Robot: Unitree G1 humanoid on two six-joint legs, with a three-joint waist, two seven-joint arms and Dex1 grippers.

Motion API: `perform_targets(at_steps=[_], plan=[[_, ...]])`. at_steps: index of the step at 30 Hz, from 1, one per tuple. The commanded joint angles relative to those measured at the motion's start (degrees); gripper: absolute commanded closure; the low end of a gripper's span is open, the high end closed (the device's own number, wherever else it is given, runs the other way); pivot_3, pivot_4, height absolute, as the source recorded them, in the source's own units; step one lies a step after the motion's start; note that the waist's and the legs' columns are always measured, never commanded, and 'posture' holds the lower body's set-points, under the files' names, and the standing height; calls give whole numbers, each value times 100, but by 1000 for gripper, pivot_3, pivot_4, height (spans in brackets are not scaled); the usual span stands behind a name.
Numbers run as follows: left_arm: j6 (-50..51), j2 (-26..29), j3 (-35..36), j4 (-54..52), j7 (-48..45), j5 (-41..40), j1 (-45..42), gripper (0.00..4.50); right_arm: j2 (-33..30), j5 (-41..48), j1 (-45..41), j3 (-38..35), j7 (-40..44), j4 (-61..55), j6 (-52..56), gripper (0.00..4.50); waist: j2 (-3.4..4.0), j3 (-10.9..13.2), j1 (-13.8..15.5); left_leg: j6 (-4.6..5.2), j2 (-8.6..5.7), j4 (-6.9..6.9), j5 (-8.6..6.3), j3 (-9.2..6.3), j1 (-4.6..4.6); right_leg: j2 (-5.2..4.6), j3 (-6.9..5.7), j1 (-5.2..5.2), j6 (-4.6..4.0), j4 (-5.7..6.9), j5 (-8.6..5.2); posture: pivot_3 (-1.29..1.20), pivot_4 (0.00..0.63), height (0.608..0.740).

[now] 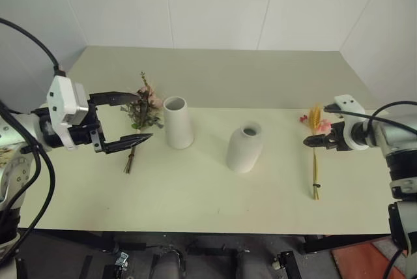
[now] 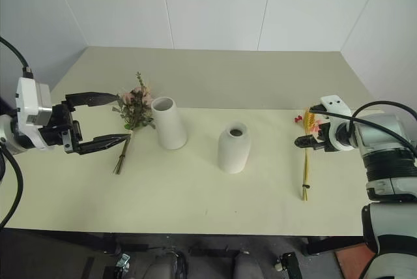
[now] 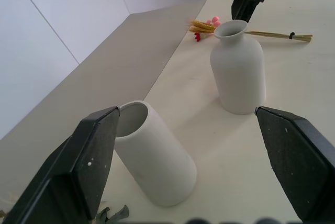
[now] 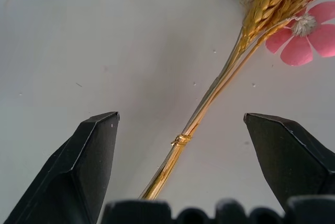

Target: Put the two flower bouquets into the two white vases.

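From the left eye view, the pale surface (image 1: 195, 194) is seen to carry four things in a row. The rose bouquet (image 1: 143, 113) lies at 9 o'clock of the tapered vase (image 1: 177, 122), just beside it, its stems trailing toward 7 o'clock. The bottle vase (image 1: 244, 148) stands at 4 o'clock of the tapered one, apart from it. The wheat sprig (image 1: 316, 152) lies well off at 3 o'clock, heads pointing to 12. The left tool (image 1: 127, 121) is held wide open and empty beside the rose stems; the right tool (image 1: 311, 141) sits over the sprig's upper stem.

The right eye view gives the same layout; whether the right tool touches the stem cannot be told there.

In the left wrist view, both vases are framed between the spread fingers (image 3: 89, 166), and nothing is gripped. The rose bouquet is cut off here to a few leaves at the edge.

In the right wrist view, the sprig's bound stem is seen passing between the widely parted, empty fingers (image 4: 89, 166), with the surface below.

Several risks are judged likely. The left tool is aimed toward the tapered vase, so a careless sweep could tip it. The thin stem lies flat on the surface and could slip out as the fingers close, or the pads could scrape the surface. The bottle vase's narrow neck leaves little margin for insertion.
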Motion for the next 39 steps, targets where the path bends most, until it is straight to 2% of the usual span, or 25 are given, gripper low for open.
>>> perform_targets(at_steps=[1, 5, 8, 19, 23, 27, 28, 31, 32, 34, 35, 39], plan=[[-57, 30, 191, -90, 20, 0, 30, 0, 46, -145, -262, 26, -46, 209, -110, 38, 0, 0, 5, 0, 0, 0, 0, 0, 0, 0, 0, 1, 0, 0, 1, 0, 150, 740], [-22, 47, 266, -167, 62, -18, 145, 0, 232, -253, -439, 29, -99, 722, -268, 38, 0, 0, 0, 0, 0, 1, 0, -1, 1, 0, 0, 2, 1, -1, 1, 0, 150, 740], [32, 57, 365, -269, 132, -49, 270, 0, 365, -373, -516, 71, -79, 1205, -439, 632, 0, 0, -7, 0, 0, 1, 0, -1, 1, 1, 0, 2, 0, -2, 1, 0, 150, 740], [107, 105, 642, -444, 273, -43, 628, 0, 531, -535, -722, -53, -148, 1966, -883, 4384, 0, 0, -16, 0, 0, 1, 0, -2, 6, 2, 0, 6, 1, 0, 2, 0, 150, 740], [83, 114, 695, -391, 264, -6, 671, 0, 538, -590, -660, -236, -509, 1941, -1067, 4450, 0, 0, -20, 0, 0, 1, 0, -2, 5, 1, 0, 7, 1, -2, 2, 0, 150, 740], [82, 137, 813, -367, 284, 32, 782, 0, 575, -191, -342, -1296, -1329, 1133, -2227, 4450, 0, 0, -8, 0, 0, 0, 0, -1, 5, 1, 1, 5, 2, -1, 2, 0, 150, 740], [93, 148, 869, -368, 289, 31, 825, 0, 635, -56, -123, -1625, -1484, 626, -2554, 4450, 0, 0, -7, 0, 0, -1, 0, -2, 3, 2, 0, 4, 2, -2, 1, 0, 150, 740], [160, 159, 1120, -388, 299, -31, 1000, 0, 931, 263, 729, -2406, -1666, -1053, -4434, 4450, 1, 0, -5, 0, 1, -7, 0, -3, 2, 2, -1, 3, 6, -4, -1, 0, 150, 740], [181, 162, 1228, -382, 300, -47, 1074, 0, 1050, 454, 876, -2635, -1708, -1588, -4596, 4450, 1, 0, -15, -1, 1, -11, 0, -4, 2, 2, -1, 2, 9, -4, -3, 0, 150, 740], [202, 200, 1424, -341, 294, -18, 1226, 0, 1317, 1181, 1003, -3094, -1553, -2420, -4601, 4450, 2, 1, -28, -1, 2, -11, 0, -2, 1, 3, 1, -1, 9, -3, -3, 0, 150, 740], [208, 227, 1508, -316, 276, -1, 1300, 0, 1439, 1852, 998, -3380, -1326, -2706, -4350, 4450, 2, 1, -31, -1, 2, -10, 0, -1, 4, 3, 3, -1, 9, 1, -2, 0, 150, 740], [202, 327, 1715, -258, 187, 65, 1516, 0, 1745, 3872, 961, -4105, -1051, -3293, -3512, 4450, -8, -4, 13, -1, 10, -7, 0, -3, 15, 6, -5, 18, 5, -3, 0, 0, 150, 740]])
